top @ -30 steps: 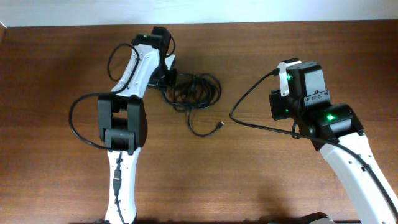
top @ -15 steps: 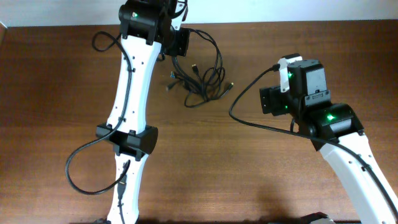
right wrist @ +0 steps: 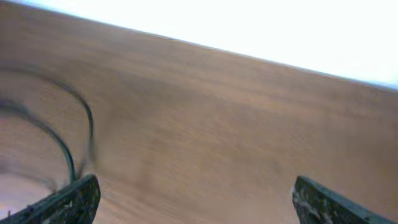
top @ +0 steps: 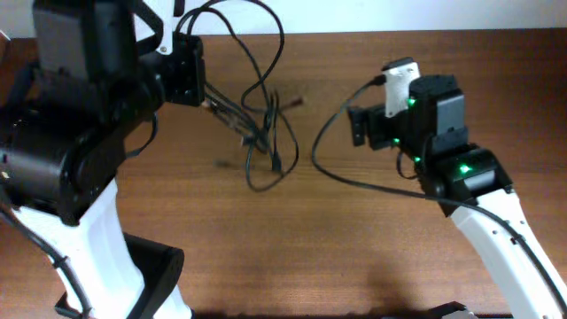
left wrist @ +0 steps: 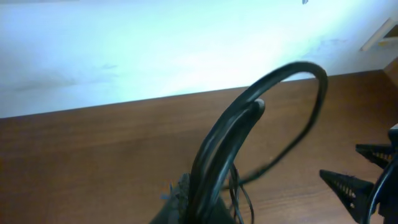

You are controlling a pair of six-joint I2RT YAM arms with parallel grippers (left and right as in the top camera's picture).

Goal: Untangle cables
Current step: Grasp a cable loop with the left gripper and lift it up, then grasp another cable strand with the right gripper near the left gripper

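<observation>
My left gripper (top: 204, 96) is raised high above the table and shut on a bundle of thin black cables (top: 263, 120). One loop arches up over the gripper, and the rest hangs in a tangle with plug ends dangling above the wood. In the left wrist view the cables (left wrist: 249, 118) rise from the jaws in a thick arc. My right gripper (top: 356, 129) is open and holds nothing, to the right of the hanging tangle and apart from it. In the right wrist view a blurred strand of the cables (right wrist: 84, 118) shows at the left beyond my right gripper (right wrist: 202, 205).
The brown wooden table (top: 354, 257) ends at a white wall along the back. The right arm's own thicker black cable (top: 317, 159) loops out to the left of its wrist. The left arm's body (top: 71, 151) fills the left side of the overhead view.
The left arm has lifted the cable bundle off the table, up toward the camera. The right gripper has opened wide and shifted a little left toward the tangle.
</observation>
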